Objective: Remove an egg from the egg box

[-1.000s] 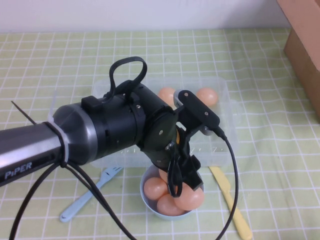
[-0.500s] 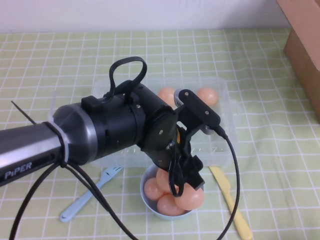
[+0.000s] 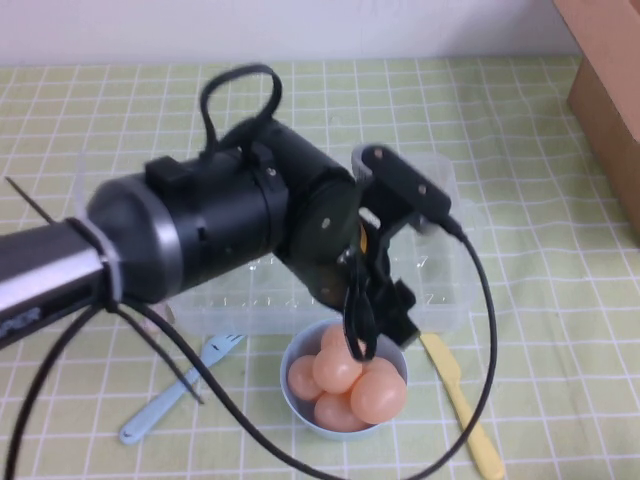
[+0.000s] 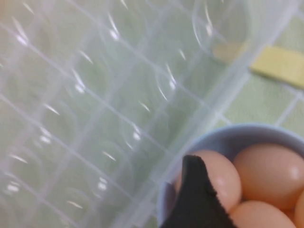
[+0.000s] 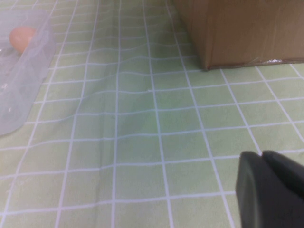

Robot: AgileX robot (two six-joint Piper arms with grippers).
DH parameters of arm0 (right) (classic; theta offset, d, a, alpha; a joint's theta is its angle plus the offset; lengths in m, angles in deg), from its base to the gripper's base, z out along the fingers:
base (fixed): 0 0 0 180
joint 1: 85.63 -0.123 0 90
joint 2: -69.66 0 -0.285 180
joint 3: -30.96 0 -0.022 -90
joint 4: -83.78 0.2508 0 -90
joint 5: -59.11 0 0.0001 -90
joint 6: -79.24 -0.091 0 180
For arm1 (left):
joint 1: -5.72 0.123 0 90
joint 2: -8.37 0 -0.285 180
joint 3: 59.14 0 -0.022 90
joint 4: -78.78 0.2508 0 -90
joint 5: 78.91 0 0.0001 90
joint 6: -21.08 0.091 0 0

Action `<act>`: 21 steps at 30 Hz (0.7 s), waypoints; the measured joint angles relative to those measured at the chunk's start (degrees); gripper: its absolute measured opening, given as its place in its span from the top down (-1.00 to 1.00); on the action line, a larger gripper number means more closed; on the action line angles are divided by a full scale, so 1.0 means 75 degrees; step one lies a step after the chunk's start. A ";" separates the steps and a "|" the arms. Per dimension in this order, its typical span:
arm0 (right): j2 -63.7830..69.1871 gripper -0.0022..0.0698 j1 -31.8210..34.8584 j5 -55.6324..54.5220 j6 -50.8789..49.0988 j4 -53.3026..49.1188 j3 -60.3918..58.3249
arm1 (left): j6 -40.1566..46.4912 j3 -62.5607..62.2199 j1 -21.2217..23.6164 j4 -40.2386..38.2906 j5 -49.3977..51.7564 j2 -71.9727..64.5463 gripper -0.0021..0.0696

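Note:
The clear plastic egg box (image 3: 440,298) lies mid-table, largely hidden behind my left arm. My left gripper (image 3: 378,332) hangs open and empty just above the small light-blue bowl (image 3: 298,410), which holds several orange-peach eggs (image 3: 337,368). In the left wrist view one dark finger (image 4: 194,199) sits over an egg (image 4: 223,178) in the bowl (image 4: 223,135), beside empty box cells (image 4: 95,95). One egg (image 5: 22,38) remains in the box (image 5: 19,90) in the right wrist view. My right gripper (image 5: 266,190) is shut and empty, low over the cloth to the right of the box.
A light-blue plastic fork (image 3: 185,385) lies left of the bowl and a yellow plastic knife (image 3: 460,400) lies right of it. A brown cardboard box (image 3: 610,90) stands at the far right, also in the right wrist view (image 5: 237,28). A green checked cloth covers the table.
My left gripper has risen from the bowl. The egg that was at its fingers now lies in the bowl with the others.

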 joint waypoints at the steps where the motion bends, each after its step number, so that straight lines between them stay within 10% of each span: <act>1: 0.0000 0.99 0.0000 0.0000 0.0000 0.0000 0.0000 | -0.0043 -0.0053 0.0000 0.0109 -0.0043 0.0067 -0.25; 11: 0.0000 0.99 0.0000 0.0000 0.0000 0.0000 0.0000 | -0.2816 0.0657 0.0000 0.3768 -0.0521 0.2306 0.84; 21: 0.0000 0.99 0.0000 0.0000 0.0000 0.0000 0.0000 | -0.4297 0.3731 0.0000 0.4014 -0.1081 0.5736 0.94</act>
